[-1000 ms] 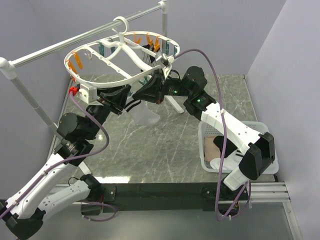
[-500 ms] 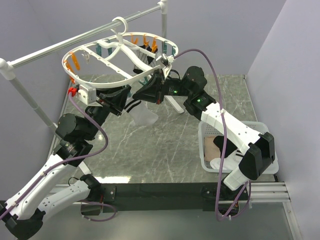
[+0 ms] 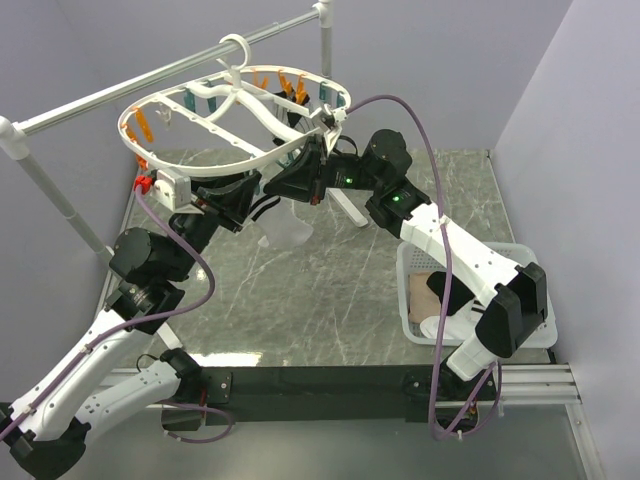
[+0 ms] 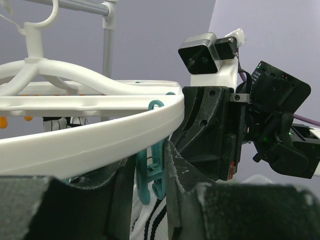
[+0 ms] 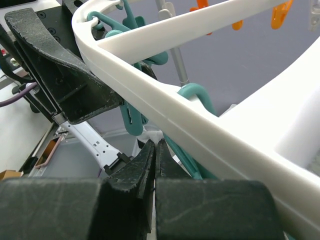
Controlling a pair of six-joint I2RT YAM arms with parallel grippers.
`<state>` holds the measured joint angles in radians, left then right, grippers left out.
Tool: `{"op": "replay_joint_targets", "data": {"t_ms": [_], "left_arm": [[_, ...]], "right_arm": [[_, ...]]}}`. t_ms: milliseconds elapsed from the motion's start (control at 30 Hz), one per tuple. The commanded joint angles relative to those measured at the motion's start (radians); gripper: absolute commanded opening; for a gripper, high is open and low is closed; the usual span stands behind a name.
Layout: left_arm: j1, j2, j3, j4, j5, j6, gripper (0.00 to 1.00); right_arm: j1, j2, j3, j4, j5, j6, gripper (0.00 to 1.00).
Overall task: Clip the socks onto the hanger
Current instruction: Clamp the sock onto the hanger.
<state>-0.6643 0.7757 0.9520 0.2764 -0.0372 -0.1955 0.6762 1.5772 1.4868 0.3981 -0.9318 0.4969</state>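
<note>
The hanger (image 3: pixel 215 165) hangs by its hook from the rail (image 3: pixel 120 92), and both arms meet under its near rim. The left gripper (image 4: pixel 147 165) is clamped on a teal clip; a pale sock (image 3: pixel 285 232) dangles below it, the striped cuff just under the clip (image 4: pixel 145 186). The right gripper (image 5: pixel 154 150) is pressed closed beside the same clip, and I cannot tell whether it pinches anything. This sock looks brought to its clip but not yet fastened. More socks, a pinkish one (image 3: pixel 432 287) among them, lie in the basket (image 3: pixel 404 290), so most of the job seems left. Whether any sock already hangs from the far clips is unclear.
</note>
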Motion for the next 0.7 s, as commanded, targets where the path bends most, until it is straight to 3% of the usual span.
{"op": "replay_joint_targets", "data": {"t_ms": [0,667], "left_arm": [[-0.012,-0.015,-0.009,0.017,0.117,0.002,0.26],[-0.012,0.004,-0.012,0.027,0.097,0.007,0.25]], "right_arm": [[0.003,0.009,0.041,0.024,0.014,0.006,0.00],[0.003,0.000,0.049,0.038,-0.022,0.015,0.00]]}}
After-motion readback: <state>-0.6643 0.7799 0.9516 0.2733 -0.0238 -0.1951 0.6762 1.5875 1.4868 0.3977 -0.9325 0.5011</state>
